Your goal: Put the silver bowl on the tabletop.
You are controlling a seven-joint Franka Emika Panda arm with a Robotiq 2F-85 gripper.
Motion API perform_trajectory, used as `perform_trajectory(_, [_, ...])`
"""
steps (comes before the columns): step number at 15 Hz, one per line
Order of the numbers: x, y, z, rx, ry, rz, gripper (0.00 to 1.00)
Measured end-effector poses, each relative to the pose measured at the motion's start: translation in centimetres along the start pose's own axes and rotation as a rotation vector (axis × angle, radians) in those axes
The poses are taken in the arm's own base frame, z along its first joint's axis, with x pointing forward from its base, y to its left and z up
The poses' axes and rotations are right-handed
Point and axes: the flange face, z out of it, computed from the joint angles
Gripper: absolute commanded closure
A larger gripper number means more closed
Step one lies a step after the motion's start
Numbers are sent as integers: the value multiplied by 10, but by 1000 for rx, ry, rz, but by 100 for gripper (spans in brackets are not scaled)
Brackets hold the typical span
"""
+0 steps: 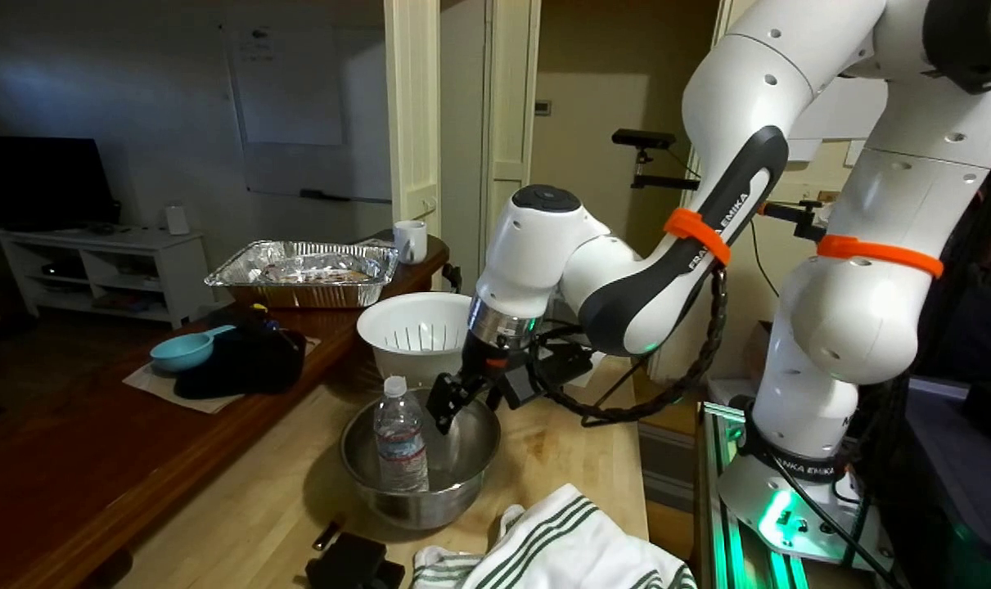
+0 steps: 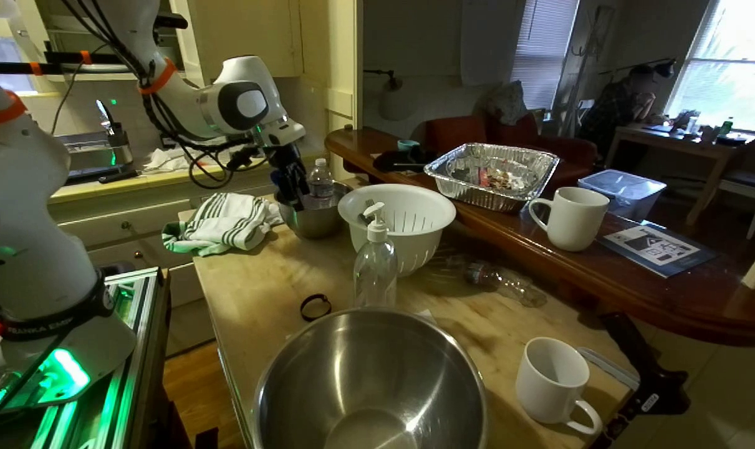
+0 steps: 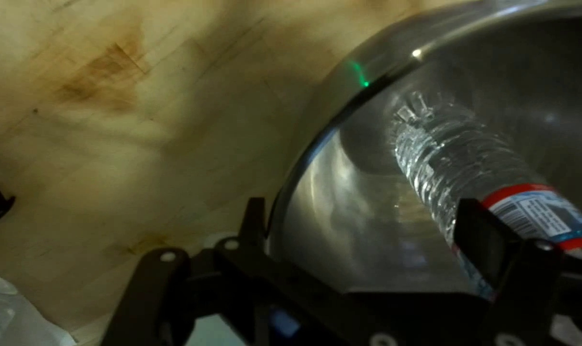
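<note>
nearest us in an exterior view, a wide silver bowl (image 2: pixel 371 374) sits on the tabletop (image 2: pixel 246 293), in front of the white slotted bowl (image 2: pixel 424 243). beyond it we find another silver bowl (image 1: pixel 417 511), also on the tabletop — a bottle (image 1: pixel 401 450) standing inside — and over it the gripper (image 3: pixel 362 210) is spread wide, one finger by the rim.

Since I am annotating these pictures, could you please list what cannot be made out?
Wrist view: upper end of the clear labelled plastic bottle, cut off by the right edge.
In an exterior view: that bottle's base, hidden by the round stainless-steel bowl holding it.
In an exterior view: black blocky object, cut off by the bottom edge.
Both exterior views: contents of the shiny rectangular foil tray, too small.
</note>
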Motion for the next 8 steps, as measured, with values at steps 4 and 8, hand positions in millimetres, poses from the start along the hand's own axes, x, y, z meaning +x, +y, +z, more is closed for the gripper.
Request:
perform_trajectory(4, [-24, 0, -41, -155, -11, -30, 0])
perform_trajectory(8, [-50, 19, -104, -300, 29, -106, 0])
